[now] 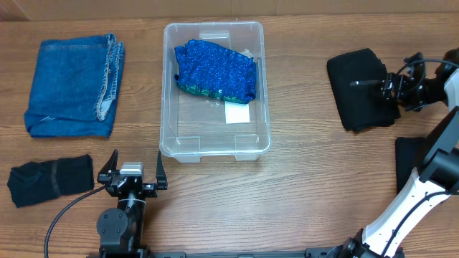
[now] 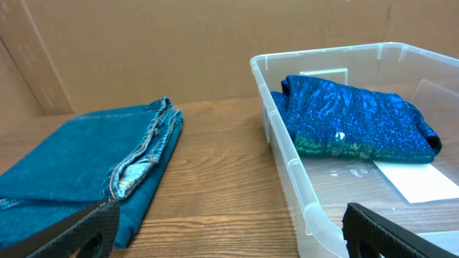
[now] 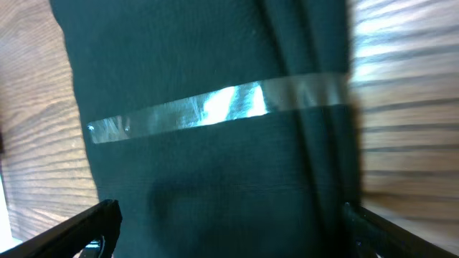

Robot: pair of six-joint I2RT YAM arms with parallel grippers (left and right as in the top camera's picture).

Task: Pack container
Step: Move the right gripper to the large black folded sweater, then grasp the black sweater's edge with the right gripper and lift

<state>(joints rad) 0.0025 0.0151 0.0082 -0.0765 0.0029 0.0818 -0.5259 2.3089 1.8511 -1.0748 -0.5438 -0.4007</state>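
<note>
The right jaws stand spread wide astride the taped black bundle [image 3: 215, 172]; I judge they should sink centred on its tape [image 3: 215, 107], then close fully before lifting. The left jaws gape idle, the container [image 1: 208, 140] just ahead of them.

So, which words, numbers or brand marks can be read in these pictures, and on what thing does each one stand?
No text can be read anywhere.
White label on the bottom of the bin: no print shows on it, from overhead or from the left wrist.
Shiny tape across the black cloth: no writing.
</note>
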